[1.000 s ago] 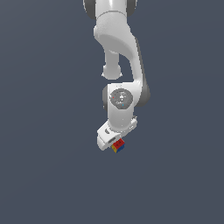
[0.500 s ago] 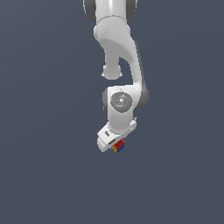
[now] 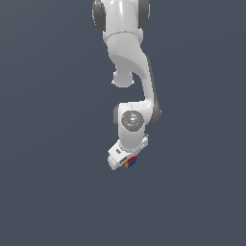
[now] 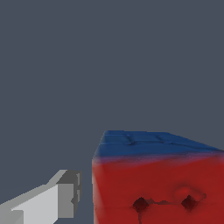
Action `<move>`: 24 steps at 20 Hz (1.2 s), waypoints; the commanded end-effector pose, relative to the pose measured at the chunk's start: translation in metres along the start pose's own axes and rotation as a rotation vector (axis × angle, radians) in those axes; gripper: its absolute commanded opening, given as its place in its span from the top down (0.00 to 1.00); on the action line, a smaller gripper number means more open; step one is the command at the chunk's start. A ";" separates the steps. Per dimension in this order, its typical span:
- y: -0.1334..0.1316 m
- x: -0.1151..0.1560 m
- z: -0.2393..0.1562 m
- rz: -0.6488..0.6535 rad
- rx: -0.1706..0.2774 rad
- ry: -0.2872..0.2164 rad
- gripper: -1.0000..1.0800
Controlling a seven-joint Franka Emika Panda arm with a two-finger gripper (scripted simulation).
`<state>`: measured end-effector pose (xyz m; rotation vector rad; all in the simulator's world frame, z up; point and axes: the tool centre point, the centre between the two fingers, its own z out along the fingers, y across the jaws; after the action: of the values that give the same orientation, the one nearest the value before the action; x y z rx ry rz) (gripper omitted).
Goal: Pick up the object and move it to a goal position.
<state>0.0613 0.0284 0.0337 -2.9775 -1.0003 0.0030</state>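
The object, a tiny cube (image 3: pixel 130 162) with red, yellow and blue faces, sits between the fingers at the tip of my white gripper (image 3: pixel 127 161), low in the middle of the exterior view. The gripper is shut on it. In the wrist view the cube (image 4: pixel 157 183) fills the near corner, showing a red face with a blue face behind it. One grey-white finger (image 4: pixel 57 201) shows right beside it. The other finger is hidden.
The white arm (image 3: pixel 132 72) reaches down from the top of the exterior view. Around it there is only a plain dark grey-blue ground (image 3: pixel 48 144), with no other objects or edges in view.
The wrist has dropped slightly and the hand has tilted a little. The cube stays in the gripper at almost the same spot.
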 end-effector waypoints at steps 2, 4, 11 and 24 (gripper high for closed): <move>0.001 0.001 0.000 0.000 -0.001 0.002 1.00; 0.001 0.001 0.000 0.000 -0.001 0.002 1.00; 0.001 0.001 0.000 0.000 -0.001 0.002 1.00; -0.009 -0.016 -0.003 0.000 -0.001 0.001 1.00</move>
<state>0.0467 0.0265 0.0348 -2.9776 -0.9995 0.0050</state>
